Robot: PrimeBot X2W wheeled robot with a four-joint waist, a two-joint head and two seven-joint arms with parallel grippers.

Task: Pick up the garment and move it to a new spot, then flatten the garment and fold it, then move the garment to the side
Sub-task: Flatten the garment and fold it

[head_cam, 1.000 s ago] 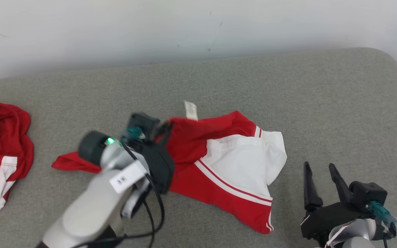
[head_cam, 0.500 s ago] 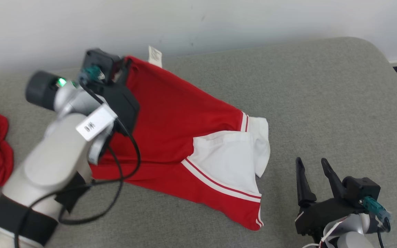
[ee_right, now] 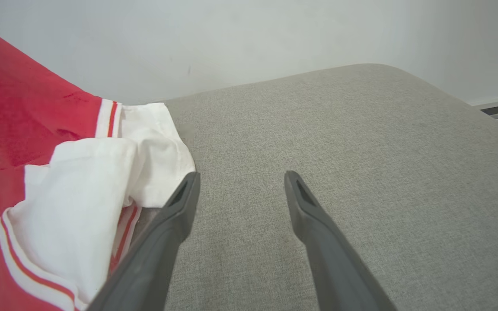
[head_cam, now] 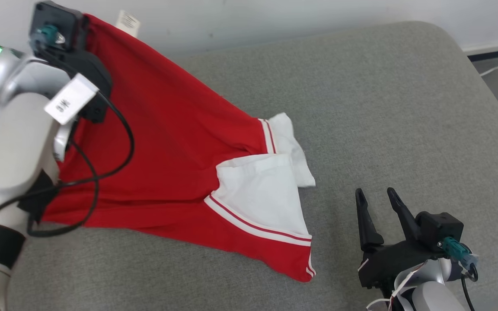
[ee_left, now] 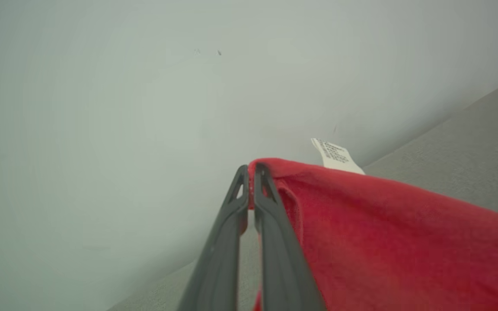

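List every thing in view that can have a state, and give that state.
left gripper, raised, jaws shut on the garment's top edge.
right gripper, jaws open, empty, low over the cushion.
garment, unfolded, hanging from its held corner, lower end lying on the cushion.
care label, sticking up from the held edge.

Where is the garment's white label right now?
The label is upper left in the head view, on the garment's raised edge, beside the left gripper.
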